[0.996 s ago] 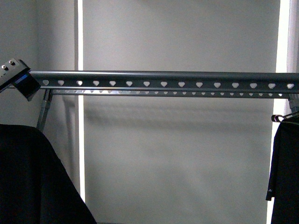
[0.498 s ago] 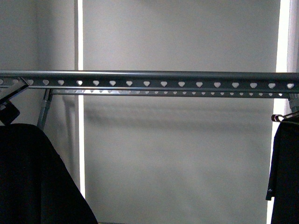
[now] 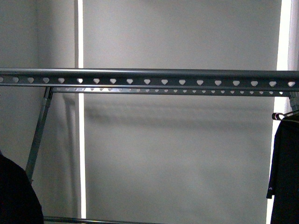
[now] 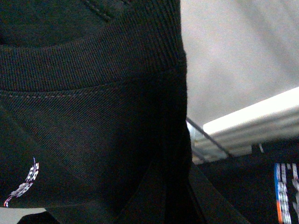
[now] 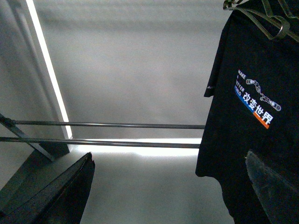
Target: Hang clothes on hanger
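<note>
The dark grey rack's rail (image 3: 149,79), punched with heart-shaped holes, runs across the front view. The black T-shirt (image 4: 93,116) fills the left wrist view, showing its ribbed collar and bits of print. My left gripper (image 4: 173,200) is shut on it, its jaws buried in the dark cloth. In the front view the T-shirt shows as a black mass (image 3: 14,196) low at the left, below the rail. My right gripper (image 5: 170,191) is open and empty, facing the wall under the rail. Neither arm shows in the front view.
Another black T-shirt (image 5: 252,116) with the same white text and blue-orange characters hangs on a thin wire hanger (image 5: 275,23) at the rack's right end (image 3: 285,172), close to my right gripper. The rack's lower bars (image 5: 117,125) and a slanted leg (image 3: 39,130) stand before the grey wall.
The black cloth at the lower left has sunk and pulled left, baring the rack's leg. The left arm's part by the rail's left end has dropped out of view.
</note>
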